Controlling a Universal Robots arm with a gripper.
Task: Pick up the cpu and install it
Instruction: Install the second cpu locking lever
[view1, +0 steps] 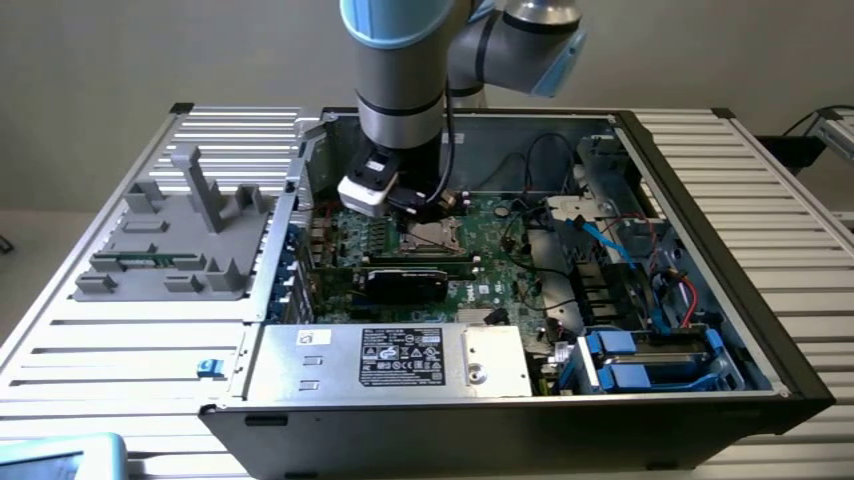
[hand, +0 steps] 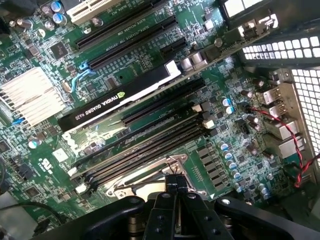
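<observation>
Hanging over the motherboard (hand: 150, 75) inside an open computer case (view1: 747, 330), the gripper (hand: 174, 181) is shown with its fingers pressed together just above the metal-framed socket (hand: 150, 187). The cpu is not pinched between the tips; a pale metal surface is glimpsed within the socket frame. Such a chip is judged light, stiff and fragile, best taken by its opposite edges and kept level. The graphics card (hand: 117, 102) and the empty memory slots (hand: 145, 150) lie beside the socket, so room is tight. The case rests on a slatted metal table (view1: 134, 340), with a grey fixture (view1: 174, 240) on the exterior view's left.
</observation>
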